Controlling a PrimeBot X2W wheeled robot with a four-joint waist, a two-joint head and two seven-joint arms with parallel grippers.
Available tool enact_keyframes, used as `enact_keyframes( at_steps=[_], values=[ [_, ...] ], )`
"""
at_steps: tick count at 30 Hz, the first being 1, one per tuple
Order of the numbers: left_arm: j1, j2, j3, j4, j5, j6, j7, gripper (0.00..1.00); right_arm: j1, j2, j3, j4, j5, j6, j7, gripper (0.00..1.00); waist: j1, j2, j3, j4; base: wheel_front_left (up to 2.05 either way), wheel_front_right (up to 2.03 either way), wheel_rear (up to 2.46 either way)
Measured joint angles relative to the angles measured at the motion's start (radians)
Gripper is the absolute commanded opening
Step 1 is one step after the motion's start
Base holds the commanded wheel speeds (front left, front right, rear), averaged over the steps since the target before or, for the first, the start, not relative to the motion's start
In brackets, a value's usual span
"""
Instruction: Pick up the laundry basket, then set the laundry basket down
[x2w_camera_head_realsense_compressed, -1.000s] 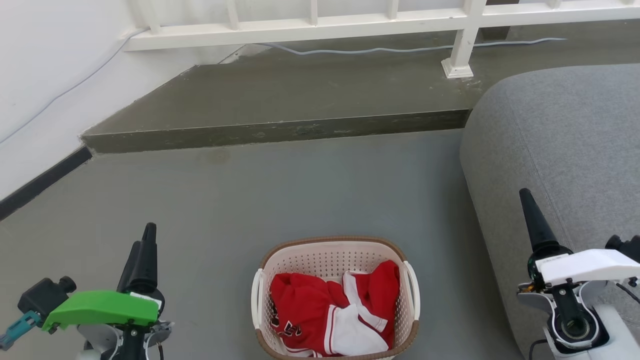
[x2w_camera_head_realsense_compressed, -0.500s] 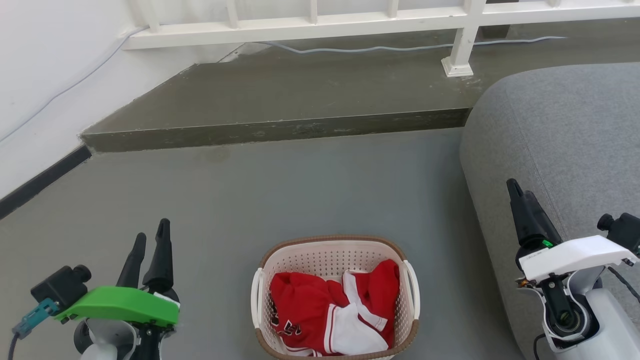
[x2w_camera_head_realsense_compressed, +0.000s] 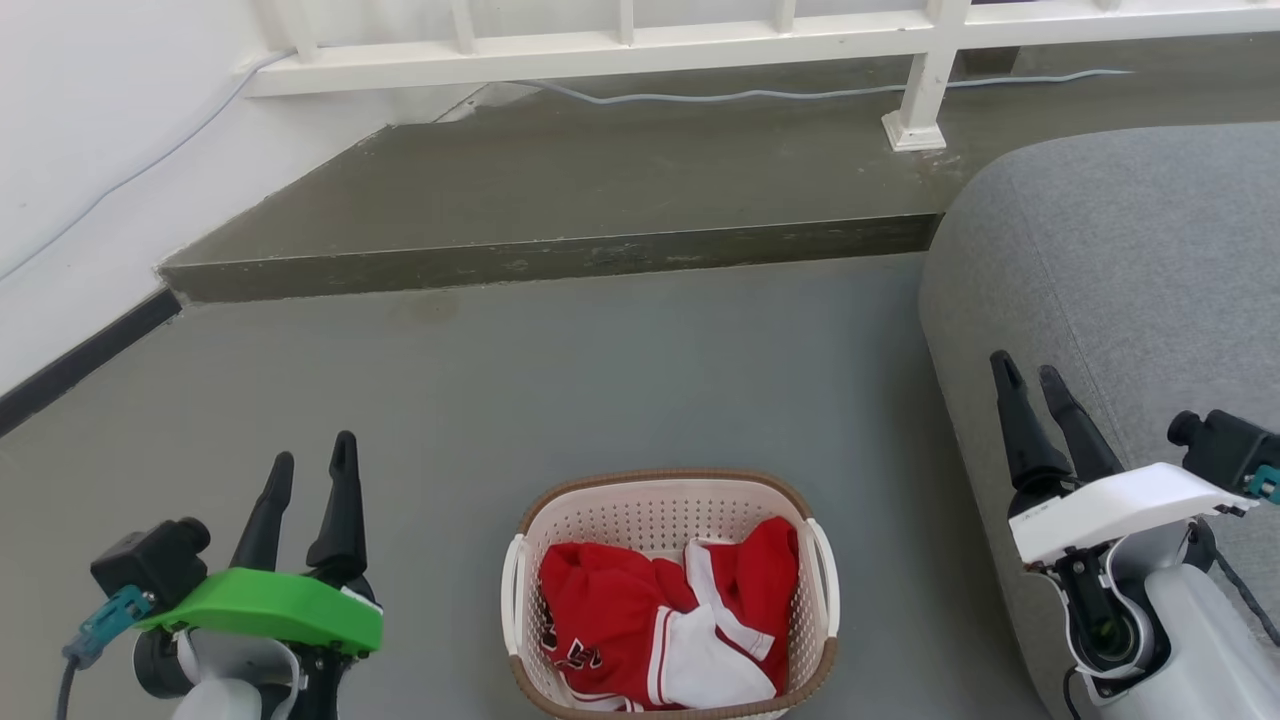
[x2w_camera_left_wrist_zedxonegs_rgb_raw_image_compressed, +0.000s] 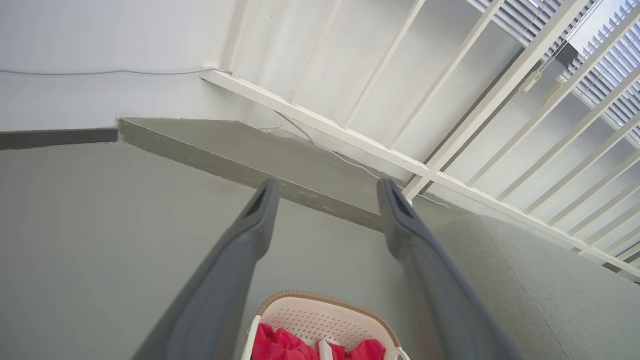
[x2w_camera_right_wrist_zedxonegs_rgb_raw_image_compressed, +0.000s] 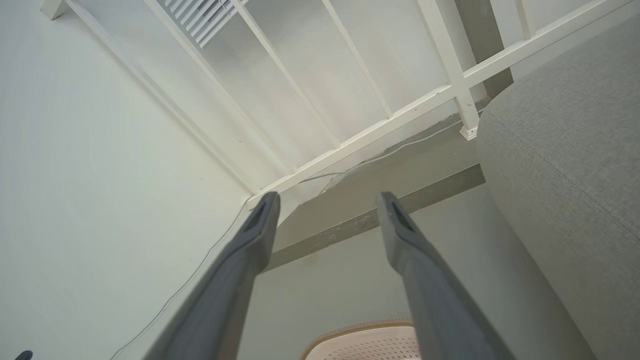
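The left end effector (x2w_camera_head_realsense_compressed: 313, 452) is at the near left over the floor (x2w_camera_head_realsense_compressed: 620, 380), its two fingers parted and holding nothing. At the near right, in front of the grey sofa (x2w_camera_head_realsense_compressed: 1130, 260), the right end effector (x2w_camera_head_realsense_compressed: 1025, 368) is also parted and empty. The laundry basket (x2w_camera_head_realsense_compressed: 655, 515) sits on the floor between them, apart from both, and holds a red and white garment (x2w_camera_head_realsense_compressed: 640, 620). Farther off are a raised step (x2w_camera_head_realsense_compressed: 600, 180) and a white railing (x2w_camera_head_realsense_compressed: 620, 50).
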Motion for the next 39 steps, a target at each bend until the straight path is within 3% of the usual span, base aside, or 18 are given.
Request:
enact_keyframes(
  at_steps=[33, 39],
  values=[
    [-0.025, -0.012, -0.049, -0.05, 0.408, 0.003, -0.102, 1.0, -0.039, -0.008, 0.059, -0.006, -0.408, -0.031, -0.098, 1.0, 0.0, 0.0, 0.002, 0.0, 0.0, 0.0, 0.0],
    [-0.026, -0.013, -0.049, -0.051, 0.419, 0.003, -0.102, 1.0, -0.04, -0.007, 0.058, -0.008, -0.421, -0.03, -0.1, 1.0, 0.0, 0.0, 0.002, 0.0, 0.0, 0.0, 0.0]
  ],
)
